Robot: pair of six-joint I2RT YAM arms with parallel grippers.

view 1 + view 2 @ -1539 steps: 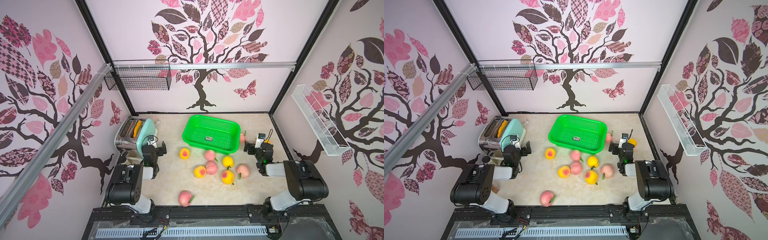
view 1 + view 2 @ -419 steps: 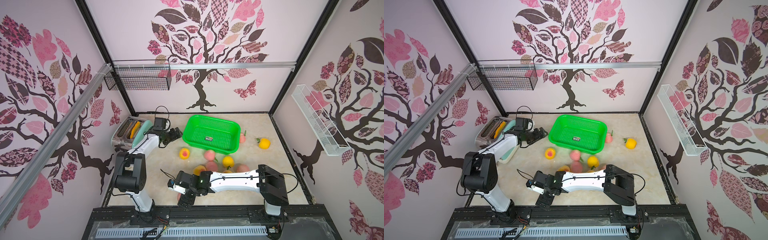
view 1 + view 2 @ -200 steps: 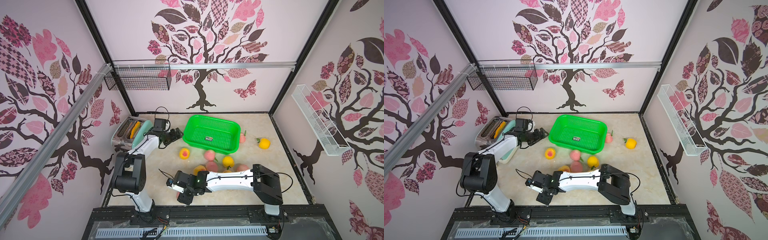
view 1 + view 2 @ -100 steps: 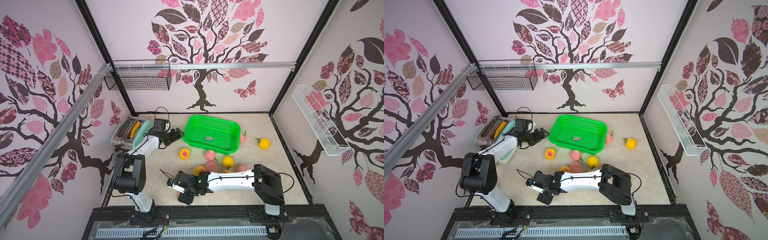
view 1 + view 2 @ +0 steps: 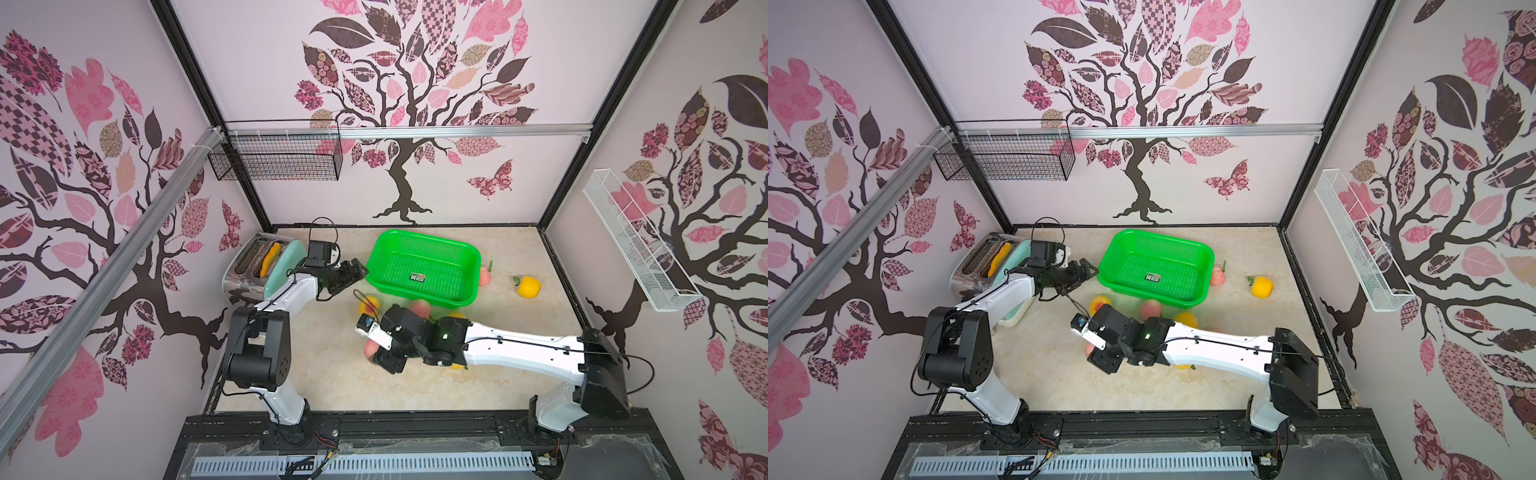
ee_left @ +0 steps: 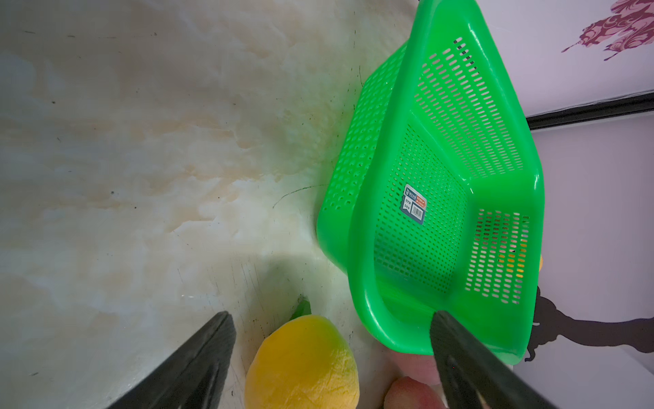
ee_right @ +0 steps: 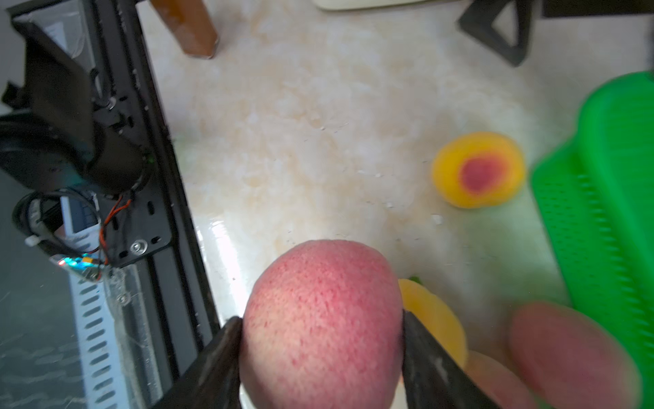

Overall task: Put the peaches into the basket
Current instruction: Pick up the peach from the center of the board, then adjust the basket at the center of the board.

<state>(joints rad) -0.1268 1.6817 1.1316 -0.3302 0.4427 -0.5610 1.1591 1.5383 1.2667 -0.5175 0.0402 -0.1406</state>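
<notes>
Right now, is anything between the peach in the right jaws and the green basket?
Only loose fruit on the table: a pink peach and a yellow-orange peach lie by the basket's near side, between it and the held peach. Lifted over them, likely nothing blocks it.

Both arms are built of white shells and black joint housings. The left arm carries a black camera box behind the left gripper, with a thin black cable looped off it. The right arm has small dark screws along its long white link, a green light on the black joint behind the right gripper, and a white module with a blue spot beside that gripper. The fingers are matte black and taper to wedges.
</notes>
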